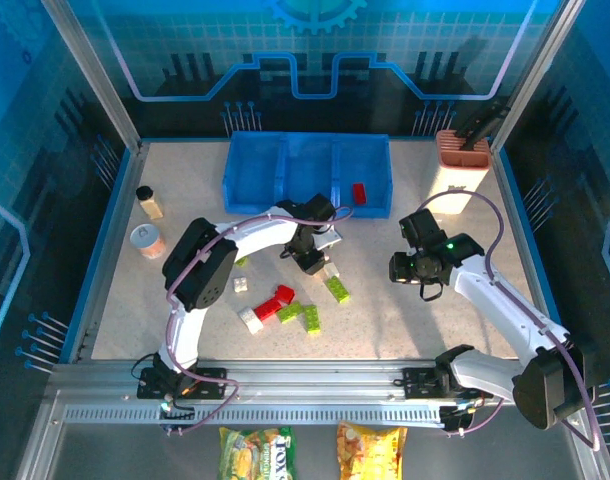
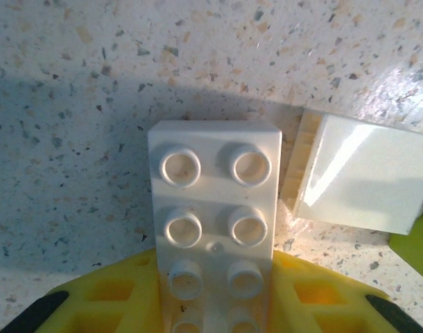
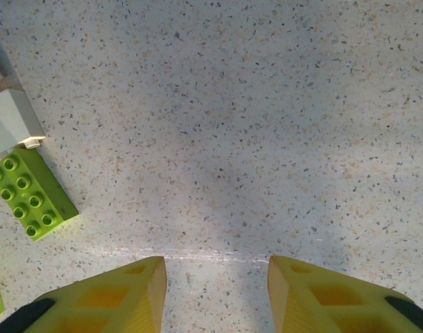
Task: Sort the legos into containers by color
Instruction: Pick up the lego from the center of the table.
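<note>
My left gripper (image 2: 215, 277) is shut on a white lego (image 2: 213, 201), its yellow fingers (image 2: 100, 295) pressing the long sides of the studded brick just above the table. Beside it lie a second white lego (image 2: 364, 180) and a lime green one (image 2: 416, 243). From above, the left gripper (image 1: 313, 258) is in the middle of the table, in front of the blue tray of containers (image 1: 257, 178). One red lego (image 1: 359, 192) lies in the right compartment. My right gripper (image 1: 417, 272) hangs open over bare table. Its wrist view shows a green lego (image 3: 31, 194) and a white lego (image 3: 14, 121) at the left.
Loose legos lie in front of the left gripper: red (image 1: 278, 300), white (image 1: 252, 320), green (image 1: 311, 318), green (image 1: 336, 290) and white (image 1: 242, 284). Two small jars (image 1: 145, 240) stand at the left. A white-and-terracotta holder (image 1: 461, 150) stands at the back right.
</note>
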`<state>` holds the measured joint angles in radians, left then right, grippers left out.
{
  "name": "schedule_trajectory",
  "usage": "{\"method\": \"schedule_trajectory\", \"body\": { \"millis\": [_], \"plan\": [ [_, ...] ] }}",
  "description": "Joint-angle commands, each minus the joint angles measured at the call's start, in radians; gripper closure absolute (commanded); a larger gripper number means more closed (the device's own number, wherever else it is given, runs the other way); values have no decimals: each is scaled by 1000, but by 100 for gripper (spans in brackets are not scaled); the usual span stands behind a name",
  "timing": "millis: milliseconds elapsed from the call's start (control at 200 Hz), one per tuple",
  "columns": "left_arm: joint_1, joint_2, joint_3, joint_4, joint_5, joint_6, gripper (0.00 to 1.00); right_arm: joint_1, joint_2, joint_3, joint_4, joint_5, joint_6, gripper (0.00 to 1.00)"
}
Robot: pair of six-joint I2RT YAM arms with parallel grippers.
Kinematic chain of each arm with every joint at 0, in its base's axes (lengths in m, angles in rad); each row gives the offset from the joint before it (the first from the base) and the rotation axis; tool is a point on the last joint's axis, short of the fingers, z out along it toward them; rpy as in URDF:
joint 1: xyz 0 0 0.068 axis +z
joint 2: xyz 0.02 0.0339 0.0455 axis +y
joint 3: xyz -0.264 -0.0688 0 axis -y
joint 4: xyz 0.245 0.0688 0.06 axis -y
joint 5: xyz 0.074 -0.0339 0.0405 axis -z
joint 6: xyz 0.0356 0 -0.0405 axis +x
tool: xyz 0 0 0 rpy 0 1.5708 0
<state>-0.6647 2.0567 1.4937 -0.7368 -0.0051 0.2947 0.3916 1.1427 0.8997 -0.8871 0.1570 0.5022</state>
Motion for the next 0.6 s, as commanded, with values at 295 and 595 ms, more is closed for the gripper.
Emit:
{"method": "schedule_trajectory", "body": {
  "millis": [295, 595],
  "plan": [
    [3, -124, -26, -8, -10, -11, 68, 29, -22, 36, -43, 26, 37, 56],
    [5, -214, -68, -13, -19, -49, 68, 39, -17, 43, -33, 39, 30, 56]
  ]
}}
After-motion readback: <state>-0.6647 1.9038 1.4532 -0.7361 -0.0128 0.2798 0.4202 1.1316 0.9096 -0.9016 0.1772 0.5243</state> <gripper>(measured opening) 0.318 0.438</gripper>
